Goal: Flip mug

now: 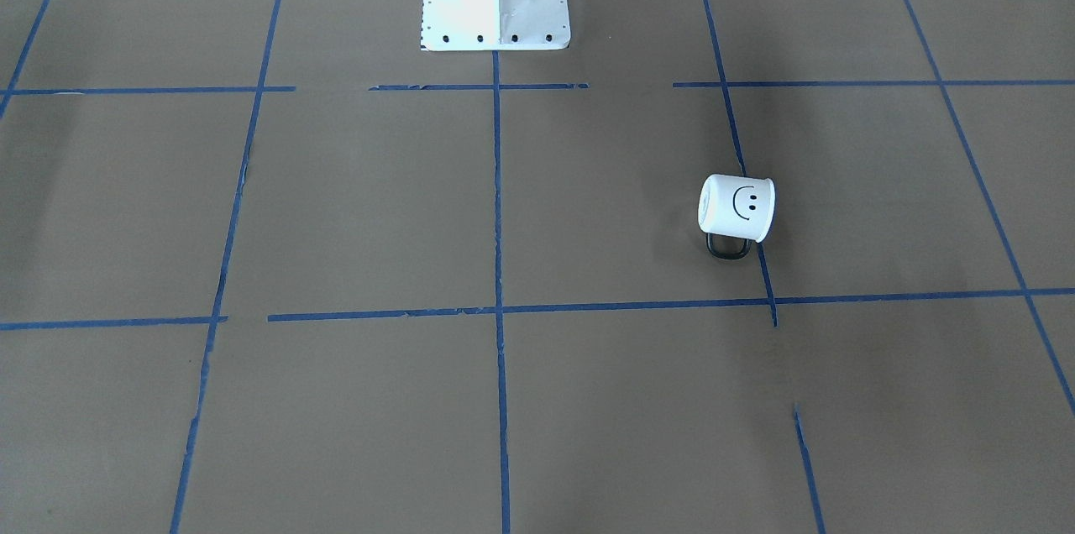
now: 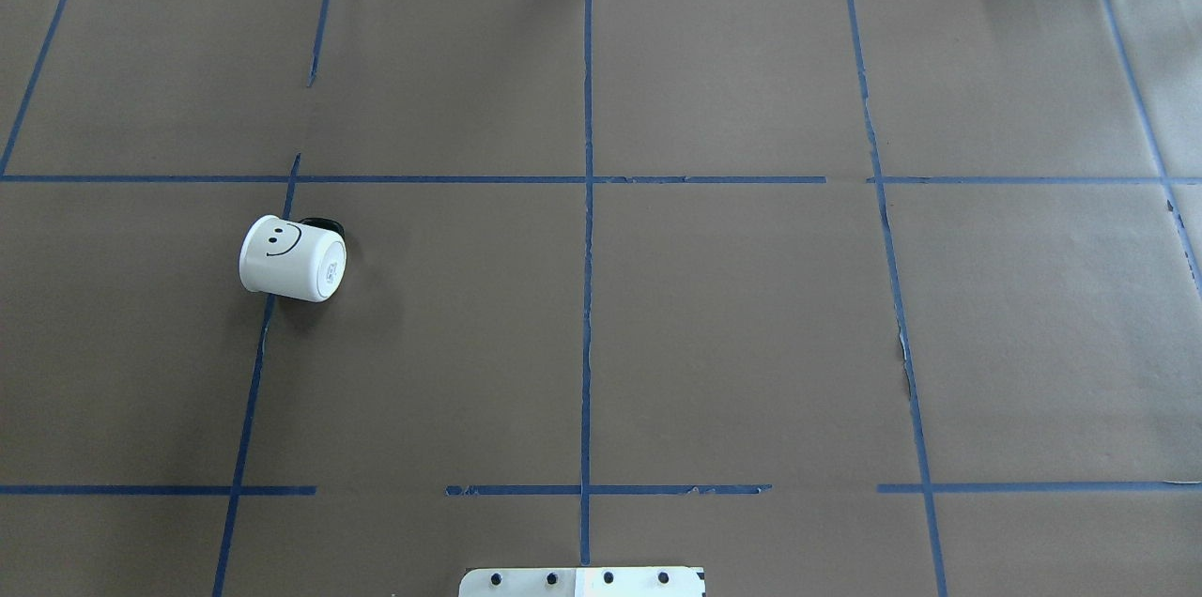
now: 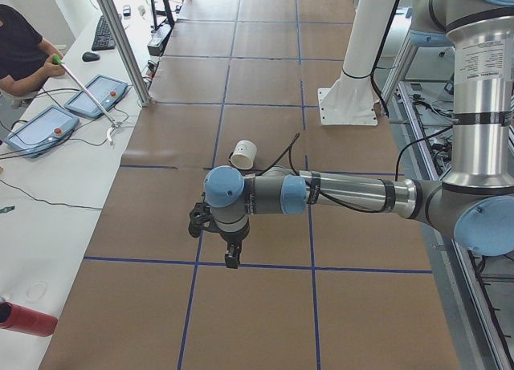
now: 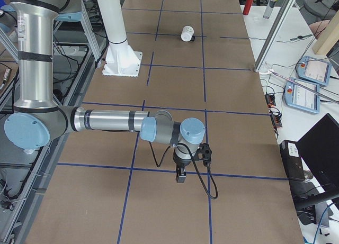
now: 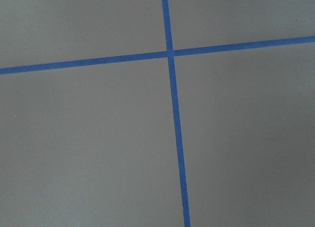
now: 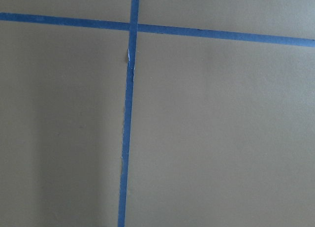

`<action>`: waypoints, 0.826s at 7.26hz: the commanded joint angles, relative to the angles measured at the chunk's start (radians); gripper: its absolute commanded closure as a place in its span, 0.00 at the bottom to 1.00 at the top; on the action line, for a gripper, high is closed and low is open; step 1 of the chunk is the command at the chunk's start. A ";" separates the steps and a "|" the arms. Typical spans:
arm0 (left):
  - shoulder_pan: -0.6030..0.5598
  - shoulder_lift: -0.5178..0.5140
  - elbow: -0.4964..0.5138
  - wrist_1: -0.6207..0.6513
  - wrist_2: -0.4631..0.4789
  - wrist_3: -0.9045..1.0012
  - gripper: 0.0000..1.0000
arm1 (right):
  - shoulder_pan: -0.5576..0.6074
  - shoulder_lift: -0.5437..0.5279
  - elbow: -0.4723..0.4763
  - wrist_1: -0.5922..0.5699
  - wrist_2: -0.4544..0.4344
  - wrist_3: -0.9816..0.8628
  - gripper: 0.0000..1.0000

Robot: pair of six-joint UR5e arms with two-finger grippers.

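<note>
Left end effector [image 3: 232, 261], right end effector [image 4: 180, 177]: far from mug [image 1: 737, 207], aperture unclear.

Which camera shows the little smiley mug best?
The front-facing view: the mug lies on its side, face and handle both clear. Overhead shows it nearly as well; the side views show it small; the wrist cameras miss it.

White mug [image 1: 736, 206] (black smiley [image 1: 744, 202]), brown table [image 1: 378, 206], blue tape grid [image 1: 497, 198]

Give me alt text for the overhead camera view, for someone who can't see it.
A white smiley-face mug lies on its side on the left half of a brown table gridded with blue tape, its black handle on the far side. No arm is in view.
</note>
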 commanded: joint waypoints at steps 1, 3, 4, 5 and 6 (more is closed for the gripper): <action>-0.012 -0.003 -0.034 0.024 0.001 0.009 0.00 | 0.000 0.000 0.000 0.000 0.000 0.000 0.00; -0.014 -0.013 -0.035 0.030 0.002 0.002 0.00 | 0.000 0.000 0.000 0.000 0.000 0.000 0.00; -0.012 -0.018 -0.027 0.018 -0.010 0.011 0.00 | 0.000 0.000 0.000 0.000 0.000 0.000 0.00; -0.014 -0.009 -0.013 -0.066 -0.013 0.012 0.00 | 0.000 0.000 0.000 0.000 0.000 0.000 0.00; -0.017 0.003 -0.001 -0.132 -0.016 0.006 0.00 | 0.000 0.000 0.000 0.000 0.000 0.000 0.00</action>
